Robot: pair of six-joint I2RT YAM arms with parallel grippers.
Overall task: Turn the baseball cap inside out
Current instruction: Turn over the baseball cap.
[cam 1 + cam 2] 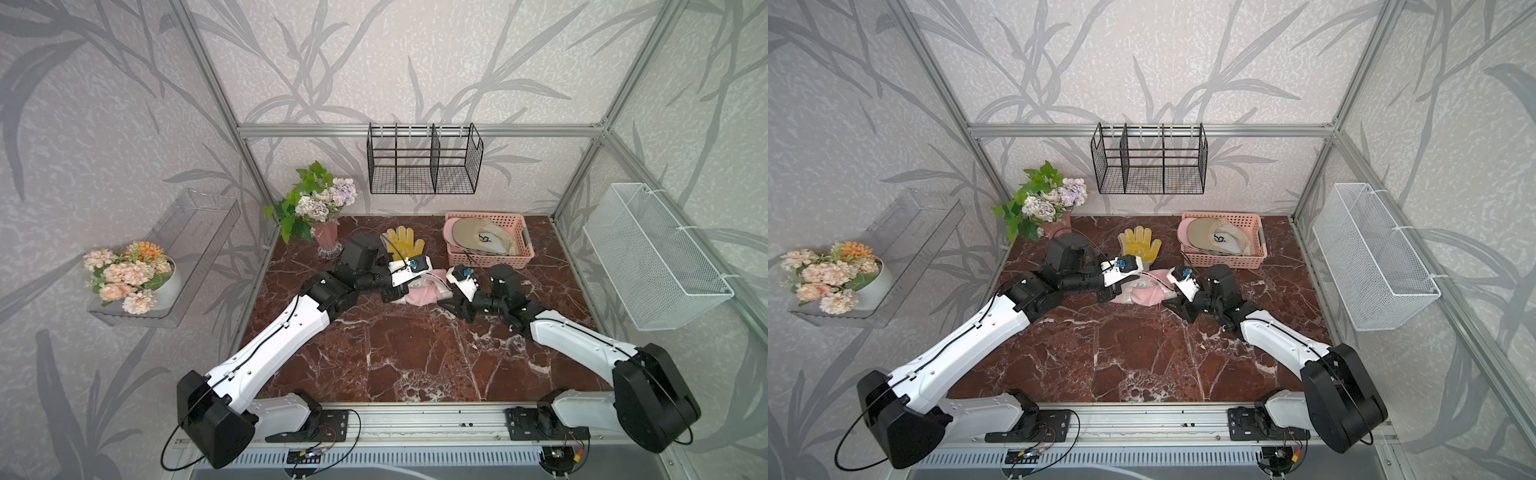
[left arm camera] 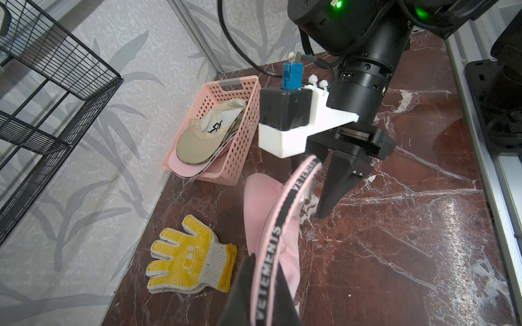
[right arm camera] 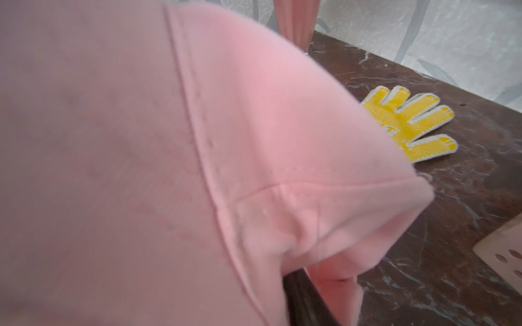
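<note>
Pink cap (image 1: 424,293) held above desk (image 1: 415,353), between both arms; left gripper (image 1: 397,294) clamped tight on its lettered band (image 2: 271,240); right gripper (image 1: 451,302) against the crown, fabric hides the jaws, can't tell grip.

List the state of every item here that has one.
Pink cap: band pinched, crown sagging toward the table.
Left gripper: shut on the pink cap's band.
Right gripper: against the cap, grip unclear.
Beige cap: lying in the pink basket.
Glove: flat on the table, dotted side up.
Vase: upright.
</note>
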